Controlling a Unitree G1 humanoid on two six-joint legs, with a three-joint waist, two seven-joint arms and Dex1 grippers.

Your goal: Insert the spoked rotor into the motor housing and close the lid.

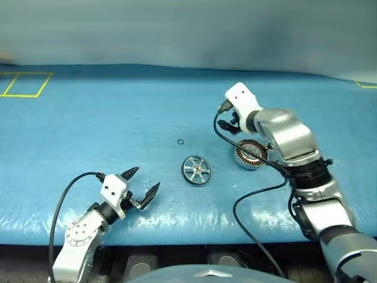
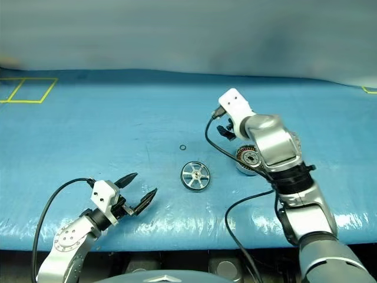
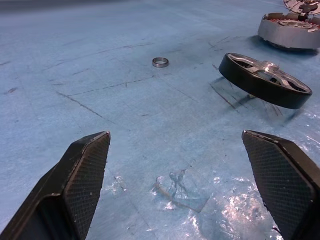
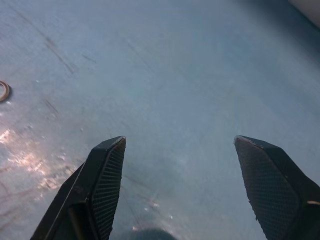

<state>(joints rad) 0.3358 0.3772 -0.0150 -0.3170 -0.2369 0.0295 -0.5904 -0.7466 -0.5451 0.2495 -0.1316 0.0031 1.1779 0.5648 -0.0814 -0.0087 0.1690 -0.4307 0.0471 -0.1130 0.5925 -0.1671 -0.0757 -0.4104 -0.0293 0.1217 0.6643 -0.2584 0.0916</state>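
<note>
Blue table (image 1: pixel 88 118). Right gripper (image 4: pixel 180 185): jaws spread wide, holding nothing, raised above bare mat behind the motor housing (image 1: pixel 250 154). Left gripper (image 1: pixel 141 184): fully spread, empty. Spoked rotor (image 1: pixel 195 170) lies tilted at 9 o'clock of the housing, just beside it, and at 2 o'clock from the left gripper. Right arm judged nearer.

open mat (image 1: pixel 88 118), small ring (image 1: pixel 180 141) (mid-mat)

Silver metal arms w/ white wrist blocks, black cables, black textured fingers (image 3: pixel 85 180) on each gripper.
</note>
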